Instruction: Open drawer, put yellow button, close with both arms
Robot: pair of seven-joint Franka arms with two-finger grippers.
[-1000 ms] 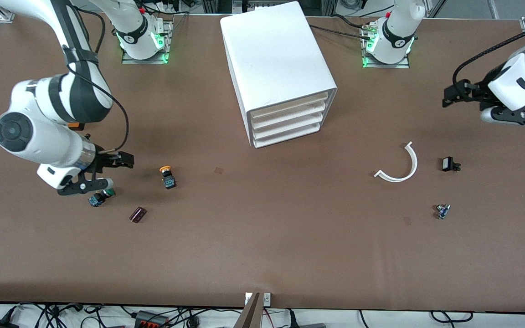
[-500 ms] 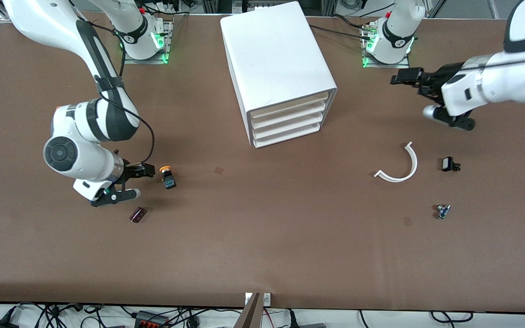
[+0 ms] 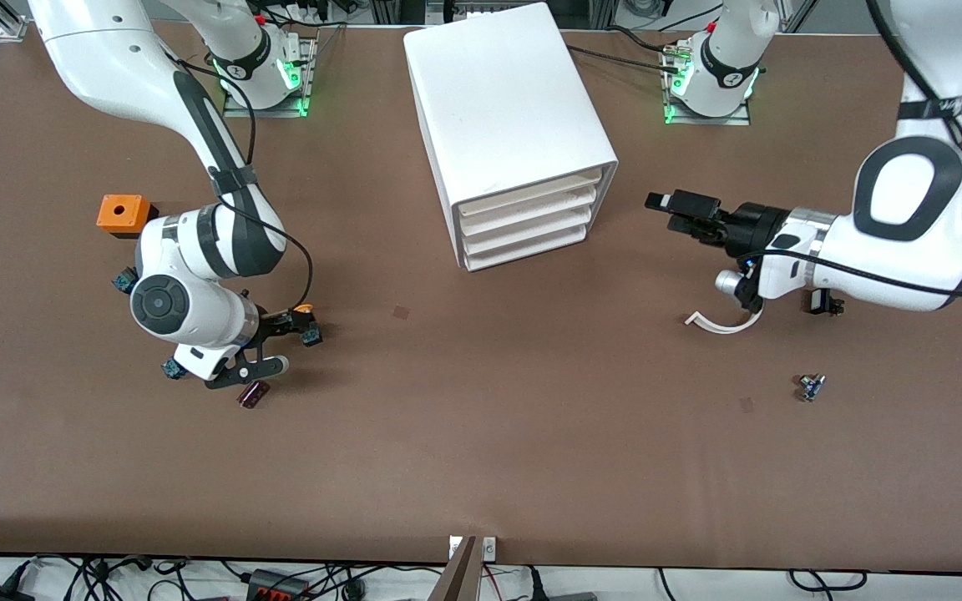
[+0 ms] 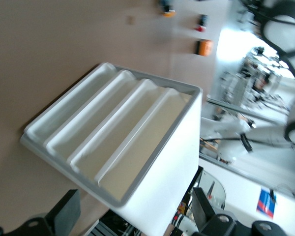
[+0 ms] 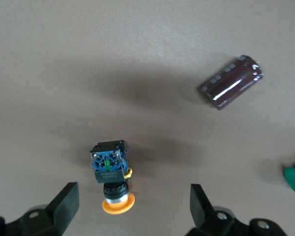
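The yellow button [image 3: 307,322] lies on its side on the table, orange-yellow cap on a black-and-blue body. In the right wrist view the yellow button [image 5: 111,173] lies between my right gripper's open fingers, nearer one of them, not touched. My right gripper [image 3: 279,340] is open and low over the button. The white drawer unit [image 3: 514,125] has all its drawers shut. My left gripper [image 3: 666,210] is open and empty, held above the table in front of the drawer fronts and apart from them. The left wrist view shows the drawer unit [image 4: 137,137] ahead of the left gripper [image 4: 135,216].
A brown cylinder [image 3: 253,394] lies beside the right gripper. An orange box [image 3: 124,213] and two blue-bodied buttons [image 3: 124,280] sit toward the right arm's end. A white curved strip [image 3: 727,324], a black part [image 3: 823,305] and a small blue part [image 3: 811,386] lie under and near the left arm.
My right gripper has moved across the table to the yellow button. My left arm has swung down from the table's end toward the drawer fronts. The orange box has come into view.
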